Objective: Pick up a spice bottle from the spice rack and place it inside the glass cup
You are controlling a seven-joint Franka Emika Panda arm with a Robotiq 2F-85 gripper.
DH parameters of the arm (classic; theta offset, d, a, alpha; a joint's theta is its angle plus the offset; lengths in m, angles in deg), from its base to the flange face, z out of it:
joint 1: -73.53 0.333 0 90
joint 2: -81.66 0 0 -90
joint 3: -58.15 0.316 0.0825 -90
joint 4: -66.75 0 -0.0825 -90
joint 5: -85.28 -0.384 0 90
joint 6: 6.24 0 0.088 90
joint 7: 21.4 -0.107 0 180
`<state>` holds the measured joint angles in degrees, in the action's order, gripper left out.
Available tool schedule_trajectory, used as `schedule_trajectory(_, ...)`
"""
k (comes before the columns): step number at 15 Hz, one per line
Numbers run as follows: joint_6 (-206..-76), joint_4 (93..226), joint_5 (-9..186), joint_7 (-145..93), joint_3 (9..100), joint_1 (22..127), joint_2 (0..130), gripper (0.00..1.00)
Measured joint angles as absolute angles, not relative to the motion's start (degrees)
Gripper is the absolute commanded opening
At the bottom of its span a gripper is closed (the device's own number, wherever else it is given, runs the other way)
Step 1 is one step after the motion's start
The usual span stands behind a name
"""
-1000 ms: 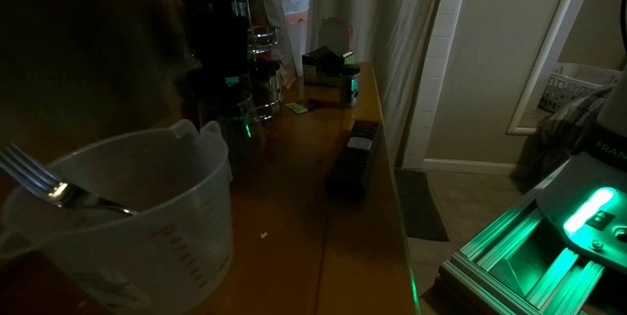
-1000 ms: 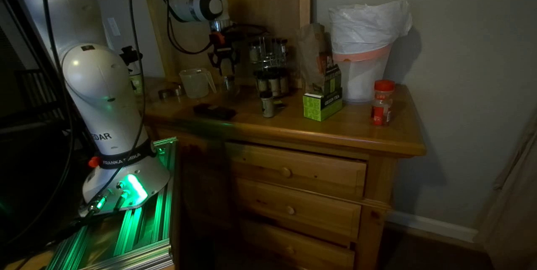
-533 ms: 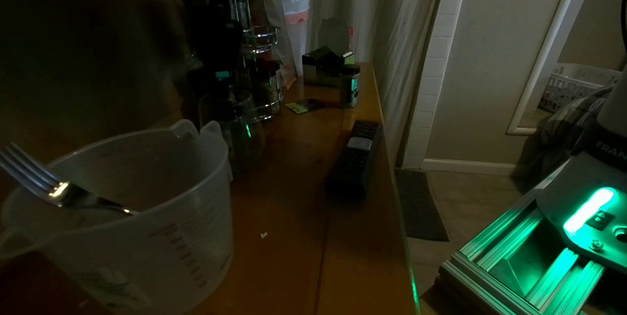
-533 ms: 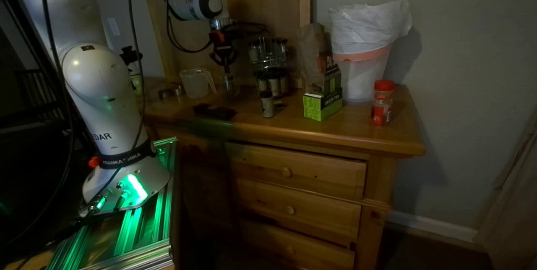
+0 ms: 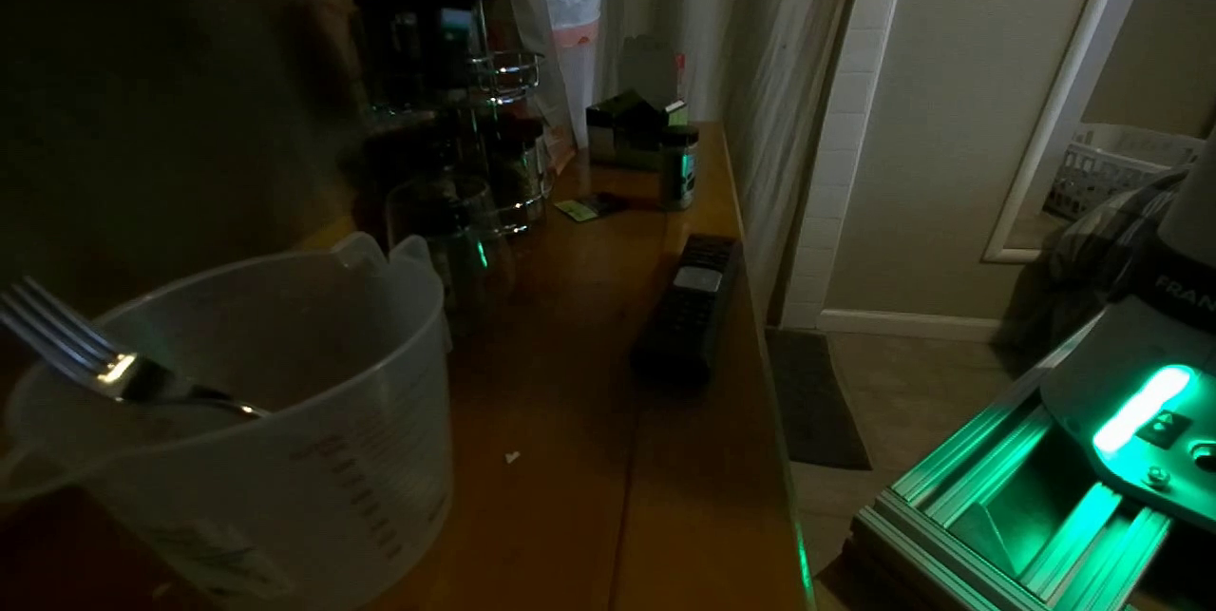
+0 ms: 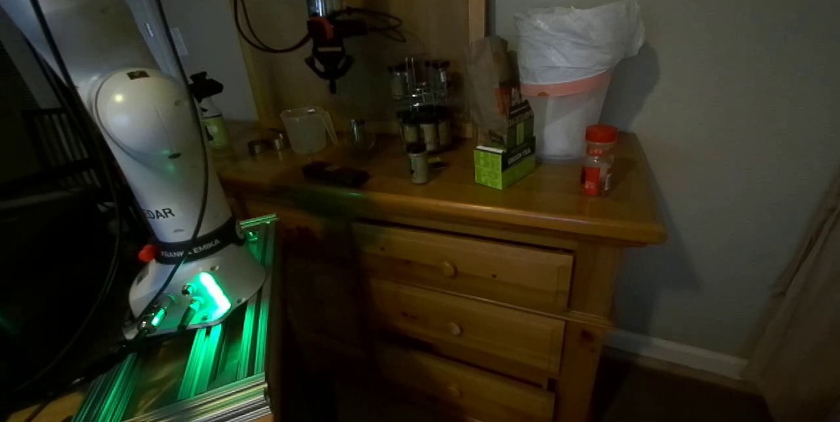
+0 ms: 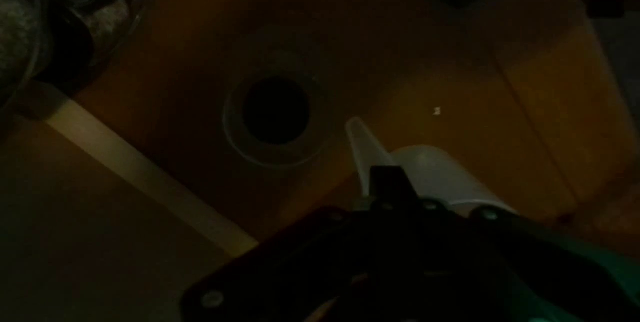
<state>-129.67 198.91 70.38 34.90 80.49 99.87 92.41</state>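
Observation:
In the wrist view, the round dark lid of a spice bottle (image 7: 276, 110) shows within the rim of the glass cup (image 7: 274, 166). The cup (image 6: 366, 140) stands on the dresser top between the spice rack and a measuring jug, the bottle upright in it. My gripper (image 6: 333, 88) is above and a little to the jug side of the cup, apart from it, its fingertips together and holding nothing. The spice rack (image 6: 420, 104), two tiers of small jars, stands beside the cup and also shows in an exterior view (image 5: 508, 84).
A clear measuring jug (image 5: 370, 459) holds a fork (image 5: 133, 373). A black remote (image 5: 689, 312) lies near the dresser's front edge. Another spice bottle (image 6: 418, 165) stands before the rack. Farther along are a green tea box (image 6: 505, 163), a red-lidded shaker (image 6: 598, 163) and a lined bin (image 6: 567, 113).
The jaws stood apart above the cup a second ago and have come together. My gripper has since risen and shifted toward the jug side. The bottle has stayed in the cup.

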Motion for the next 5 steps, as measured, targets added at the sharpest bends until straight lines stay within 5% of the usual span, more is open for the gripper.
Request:
schedule_trajectory(1,-126.20,199.45,69.75,36.68,80.03,100.20,94.66,0.40)
schedule_trajectory(2,-123.60,200.24,69.65,39.22,79.52,100.69,97.07,0.21)
schedule_trajectory(5,-122.93,200.75,69.67,39.39,79.37,100.91,98.90,0.39)
